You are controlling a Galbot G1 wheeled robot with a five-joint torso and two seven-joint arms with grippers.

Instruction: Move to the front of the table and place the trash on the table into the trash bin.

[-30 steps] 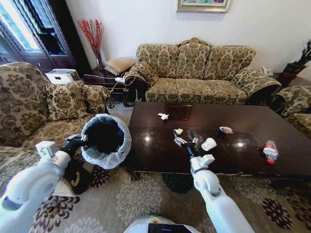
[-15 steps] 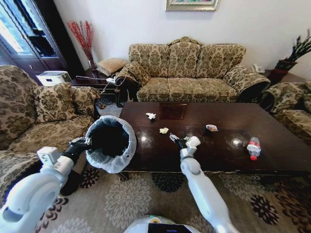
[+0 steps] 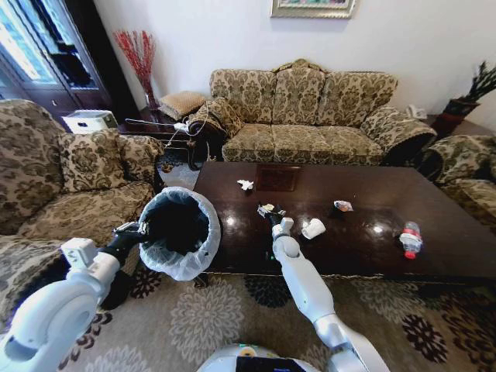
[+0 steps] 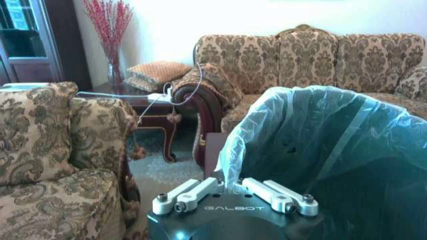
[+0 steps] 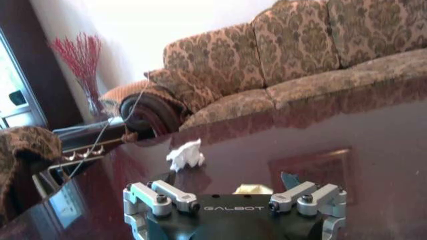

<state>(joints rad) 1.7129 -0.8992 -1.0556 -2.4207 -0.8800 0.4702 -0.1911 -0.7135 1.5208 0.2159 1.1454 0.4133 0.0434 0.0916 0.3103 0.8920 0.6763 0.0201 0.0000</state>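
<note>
The dark table [image 3: 364,260] carries the trash: a white paper wad [image 3: 246,184], a yellowish wad [image 3: 266,207], a paper cup [image 3: 313,229], a crinkled wrapper [image 3: 342,206] and a clear bottle [image 3: 410,239] with a red cap. My right gripper [image 3: 270,212] hovers open right at the yellowish wad [image 5: 252,189], which lies between its spread fingers [image 5: 159,192]; the white wad [image 5: 185,155] lies beyond. The trash bin [image 3: 177,231], lined with a whitish bag, hangs off the table's left end. My left gripper [image 3: 133,231] is shut on its bagged rim [image 4: 230,186].
A patterned sofa [image 3: 310,116] stands behind the table, an armchair [image 3: 70,178] to the left of the bin and another seat [image 3: 469,167] at the right end. A side table with cables [image 3: 174,132] sits in the far left corner. Patterned carpet [image 3: 209,318] lies before the table.
The head camera shifted a little. My right gripper moved left across the tabletop, away from the paper cup, to the yellowish wad. My left gripper still holds the bin.
</note>
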